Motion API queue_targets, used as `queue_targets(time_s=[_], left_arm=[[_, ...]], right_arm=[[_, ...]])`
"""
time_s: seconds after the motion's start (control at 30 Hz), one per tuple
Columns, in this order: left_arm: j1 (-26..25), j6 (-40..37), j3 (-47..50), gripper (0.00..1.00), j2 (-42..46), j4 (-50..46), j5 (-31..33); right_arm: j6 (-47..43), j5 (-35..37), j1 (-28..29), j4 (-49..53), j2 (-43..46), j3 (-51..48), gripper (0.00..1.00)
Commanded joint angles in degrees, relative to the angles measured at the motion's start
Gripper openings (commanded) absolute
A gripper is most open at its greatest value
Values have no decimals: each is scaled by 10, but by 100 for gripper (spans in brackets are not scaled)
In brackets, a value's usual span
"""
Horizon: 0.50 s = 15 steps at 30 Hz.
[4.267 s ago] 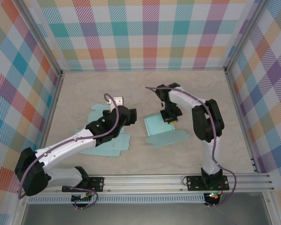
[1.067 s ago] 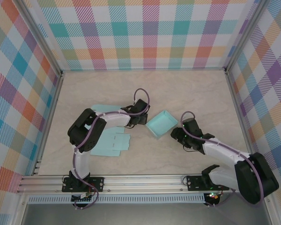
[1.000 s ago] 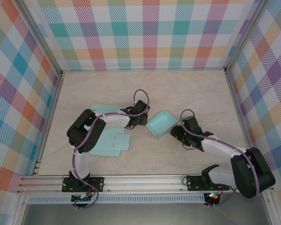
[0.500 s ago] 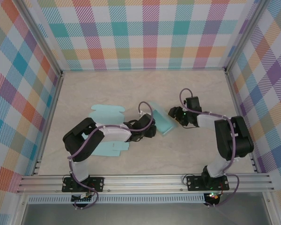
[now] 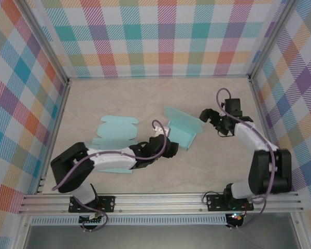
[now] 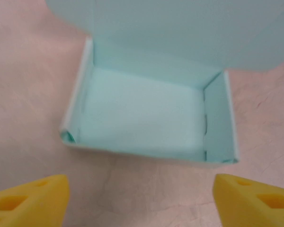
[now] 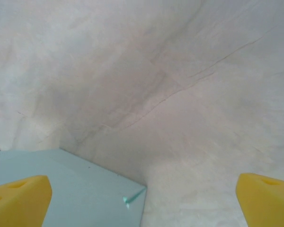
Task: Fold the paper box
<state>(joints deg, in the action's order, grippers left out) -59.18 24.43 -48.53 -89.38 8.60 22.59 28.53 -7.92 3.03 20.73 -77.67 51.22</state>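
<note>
- Nearest: a flat pale-teal paper cut-out sheet (image 5: pixel 111 167) lies partly under the left arm. Risk: a low sweep of that arm could drag it across the table.
- Left gripper (image 5: pixel 171 147): jaws spread wide with nothing between them, just short of the near wall of the pale-teal paper box (image 5: pixel 184 136).
- The box sits mid-table between the two grippers. Its tray is formed and its lid flap (image 5: pixel 179 116) stands open on the far side.
- Risk: neither hand is holding the box. The paper is light, so a push on the lid would probably slide or tip the tray rather than crease the hinge.
- Risk: closing on a single thin wall could crush it.
- The left wrist view adds what the overhead cannot: the tray is empty, and its near-left corner (image 6: pixel 68 136) looks ragged, perhaps not fully tucked.
- Right gripper (image 5: pixel 205 115): jaws fully wide and empty, by the lid's right edge.
- The right wrist view shows a lid corner low between the pads. I cannot tell whether they touch.
</note>
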Motion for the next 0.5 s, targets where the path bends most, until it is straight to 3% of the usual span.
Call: queue_targets(time_s=[0.0,0.1,0.23,0.37,0.47], left_arm=[[30,-75,-1,87,69,-27,56],[58,-111,3,96,111,-36,63],[100,-134,7,100,143,-39,47],[147,-155,5,100,145,-37,-4],[191,-173,-4,100,132,-29,-62]], right_arm=[[-45,77,2,90,101,-30,100],[-37,106,2,96,198,-64,100],[-39,119,1,122,272,-76,100],[-22,164,1,116,334,-108,99],[-26,145,0,111,368,-126,100]])
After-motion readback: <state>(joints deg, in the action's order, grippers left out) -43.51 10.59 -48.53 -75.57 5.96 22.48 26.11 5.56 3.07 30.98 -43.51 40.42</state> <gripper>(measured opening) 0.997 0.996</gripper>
